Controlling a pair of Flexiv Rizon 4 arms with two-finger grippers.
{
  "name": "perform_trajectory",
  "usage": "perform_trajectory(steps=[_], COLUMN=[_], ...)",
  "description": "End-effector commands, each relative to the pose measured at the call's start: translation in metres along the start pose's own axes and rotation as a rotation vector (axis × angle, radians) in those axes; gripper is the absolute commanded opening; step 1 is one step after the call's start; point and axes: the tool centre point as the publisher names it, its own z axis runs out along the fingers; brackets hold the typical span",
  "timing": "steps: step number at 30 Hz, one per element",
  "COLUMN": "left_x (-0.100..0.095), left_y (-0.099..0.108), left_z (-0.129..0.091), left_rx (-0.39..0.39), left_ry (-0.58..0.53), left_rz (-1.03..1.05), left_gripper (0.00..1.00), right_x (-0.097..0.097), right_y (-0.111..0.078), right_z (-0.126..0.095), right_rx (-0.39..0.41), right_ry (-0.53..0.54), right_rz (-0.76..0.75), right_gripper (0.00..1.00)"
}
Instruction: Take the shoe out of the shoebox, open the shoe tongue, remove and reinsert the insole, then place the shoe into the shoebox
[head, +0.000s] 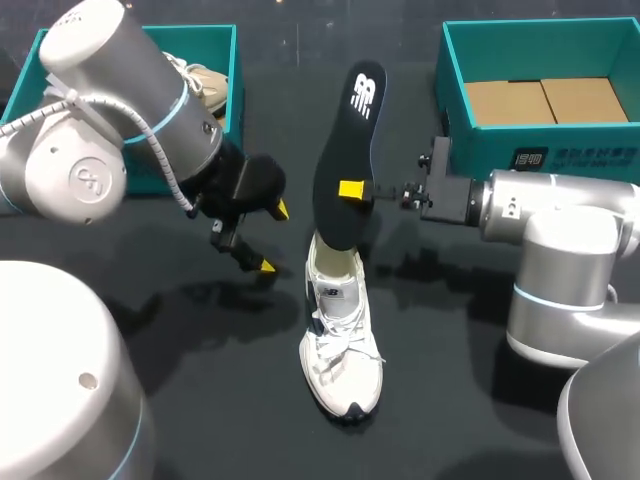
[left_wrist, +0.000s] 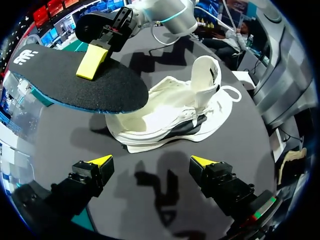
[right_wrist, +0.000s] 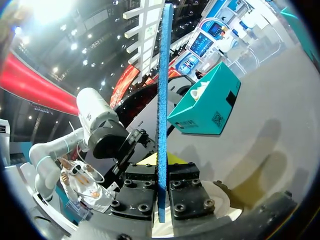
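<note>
A white shoe (head: 340, 340) lies on the black table with its toe toward the front edge; in the left wrist view the shoe (left_wrist: 175, 115) has its tongue pulled up. My right gripper (head: 352, 189) is shut on the dark insole (head: 345, 140), holding it roughly flat over and behind the shoe's heel opening. In the right wrist view the insole's blue edge (right_wrist: 162, 100) runs up between the right gripper (right_wrist: 162, 189). My left gripper (head: 275, 238) hangs open and empty just left of the shoe. From the left wrist, the left gripper (left_wrist: 152, 161) faces the shoe's side, with the insole (left_wrist: 75, 80) above.
A teal shoebox (head: 540, 150) with a cardboard floor stands at the back right, behind my right arm. Another teal box (head: 236, 60) at the back left holds a second light shoe (head: 205, 85). Bare black table lies around the shoe.
</note>
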Motion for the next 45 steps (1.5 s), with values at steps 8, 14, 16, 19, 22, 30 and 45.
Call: perform_trajectory(steps=[8, 14, 16, 19, 22, 30, 45], left_x=[-0.008, -0.011, -0.011, -0.011, -0.011, -0.008, -0.004], left_y=[0.002, 0.003, 0.003, 0.003, 0.004, 0.006, 0.002], left_z=[0.034, 0.041, 0.043, 0.046, 0.048, 0.049, 0.052], left_rx=[-0.007, 0.003, 0.004, 0.007, 0.013, 0.011, 0.013], left_ry=[-0.006, 0.005, 0.003, 0.002, 0.004, 0.007, 0.022], left_rz=[-0.034, -0.047, -0.050, -0.058, -0.064, -0.062, -0.030], left_gripper=[1.00, 1.00, 1.00, 1.00, 1.00, 1.00, 1.00], right_x=[-0.005, -0.005, -0.005, -0.005, -0.005, -0.010, -0.010], right_y=[-0.016, -0.018, -0.018, -0.018, -0.018, -0.022, -0.022], right_z=[-0.001, 0.000, 0.000, 0.000, 0.000, 0.000, -0.001], right_rx=[-0.065, -0.073, -0.073, -0.073, -0.073, -0.073, -0.031], right_ry=[0.033, 0.054, 0.054, 0.054, 0.054, 0.069, 0.119], right_rz=[-0.064, -0.098, -0.098, -0.098, -0.098, -0.148, -0.201], right_gripper=[0.00, 0.00, 0.00, 0.00, 0.00, 0.00, 0.00])
